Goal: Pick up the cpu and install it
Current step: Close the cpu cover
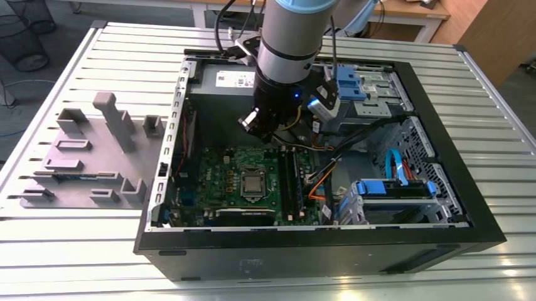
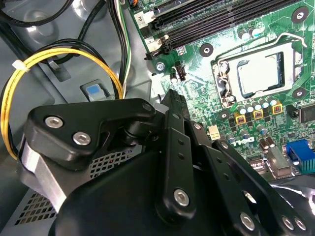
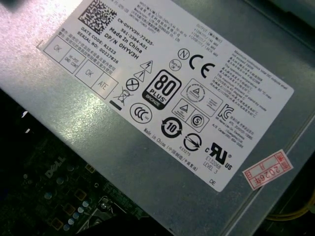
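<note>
1. In the exterior view an open computer case [image 1: 318, 244] lies on its side on the slatted metal desk [image 1: 84, 251]. Inside it sit the green motherboard [image 1: 219, 164], a grey power-supply box [image 1: 219, 88] at the far end, blue drive brackets [image 1: 360, 88] and another blue-topped drive bay [image 1: 393, 188] towards the exterior view's right.
2. The cpu [image 1: 252, 184] lies flat in its socket on the motherboard, silvery top up, roughly mid-board.
3. The arm [image 1: 289, 44] comes down into the case between the power-supply box and the cpu, and the gripper [image 1: 261, 130] hangs above the board, apart from the cpu.
4. Outside the case, towards the exterior view's left, a grey fixture plate [image 1: 84, 163] with upright blocks rests on the desk.
5. In the second wrist view the gripper's black linkages [image 2: 167, 172] fill the foreground; the jaws are closed and hold nothing. Beyond them the cpu [image 2: 258, 73] sits within the socket frame [image 2: 290, 64], near the memory slots [image 2: 211, 19]. A yellow cable loop [image 2: 59, 54] curves over the case floor.
6. In the first wrist view the power-supply box [image 3: 98, 147] shows its white label [image 3: 167, 83], with dark board beside it.
</note>
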You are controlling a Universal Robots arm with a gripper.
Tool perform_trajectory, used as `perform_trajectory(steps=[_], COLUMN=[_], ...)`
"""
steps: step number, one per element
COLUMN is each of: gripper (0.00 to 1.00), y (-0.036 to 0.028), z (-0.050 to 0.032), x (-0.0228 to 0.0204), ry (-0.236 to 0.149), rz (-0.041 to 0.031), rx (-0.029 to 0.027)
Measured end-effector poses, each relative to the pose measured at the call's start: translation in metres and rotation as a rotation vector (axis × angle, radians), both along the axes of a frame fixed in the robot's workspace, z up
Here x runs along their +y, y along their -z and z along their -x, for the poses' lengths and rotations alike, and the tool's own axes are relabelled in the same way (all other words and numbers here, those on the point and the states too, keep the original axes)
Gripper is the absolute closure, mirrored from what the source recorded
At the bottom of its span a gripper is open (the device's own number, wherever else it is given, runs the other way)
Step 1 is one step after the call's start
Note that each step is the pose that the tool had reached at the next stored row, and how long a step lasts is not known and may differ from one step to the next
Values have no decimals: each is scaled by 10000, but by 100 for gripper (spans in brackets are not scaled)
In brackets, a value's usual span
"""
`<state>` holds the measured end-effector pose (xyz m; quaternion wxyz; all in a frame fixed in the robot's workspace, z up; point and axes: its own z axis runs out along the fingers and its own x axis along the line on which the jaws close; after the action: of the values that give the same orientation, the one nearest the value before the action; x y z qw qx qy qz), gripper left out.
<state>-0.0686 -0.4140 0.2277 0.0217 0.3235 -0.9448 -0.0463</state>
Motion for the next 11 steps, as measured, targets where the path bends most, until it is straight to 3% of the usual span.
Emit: perform_trajectory(steps=[11], gripper=[89], y=[0], z=[0], x=[1], ry=[0], rz=[8], rx=[0])
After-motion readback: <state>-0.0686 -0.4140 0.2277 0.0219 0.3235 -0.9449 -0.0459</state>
